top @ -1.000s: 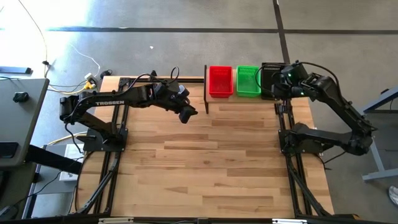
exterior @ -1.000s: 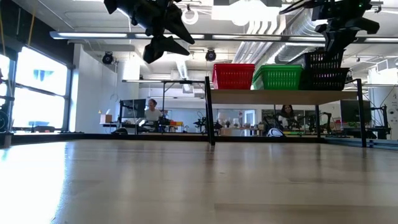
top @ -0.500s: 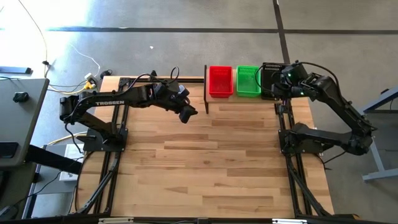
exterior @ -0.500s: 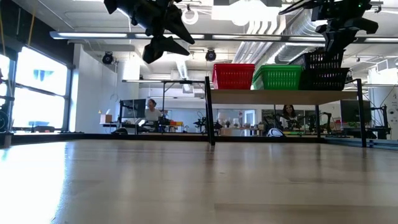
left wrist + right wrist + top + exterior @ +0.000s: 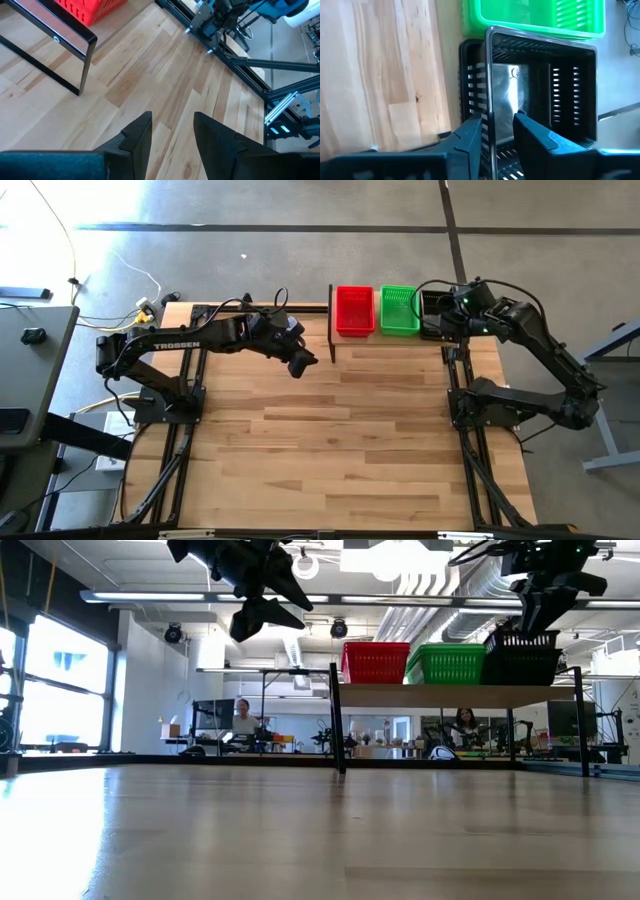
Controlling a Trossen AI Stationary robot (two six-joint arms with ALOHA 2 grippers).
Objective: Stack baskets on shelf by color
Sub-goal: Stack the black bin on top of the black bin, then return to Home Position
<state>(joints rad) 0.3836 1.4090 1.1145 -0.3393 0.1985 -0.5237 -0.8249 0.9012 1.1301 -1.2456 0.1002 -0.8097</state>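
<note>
1. The black basket (image 5: pixel 540 95) lies directly ahead of and below the right gripper (image 5: pixel 497 135), whose jaws straddle the basket's near wall, one finger outside and one inside. They are opening around that wall, though the contact itself is partly hidden.
2. The basket sits on the shelf (image 5: pixel 450 695), seemingly nested on another black one, touching the green basket (image 5: pixel 399 310) on the side away from the jaws. The red basket (image 5: pixel 354 310) stands beyond that.
3. Its long axis runs away from the jaws, parallel to the green one's.
4. My judgement: lifting clear is the coming move. The right arm is plainly nearer.
5. The left gripper (image 5: pixel 172 135) hovers over the desk (image 5: pixel 340 440), jaws parted and empty, well apart from the shelf.
6. "TROSSEN" reads on the left arm.
</note>
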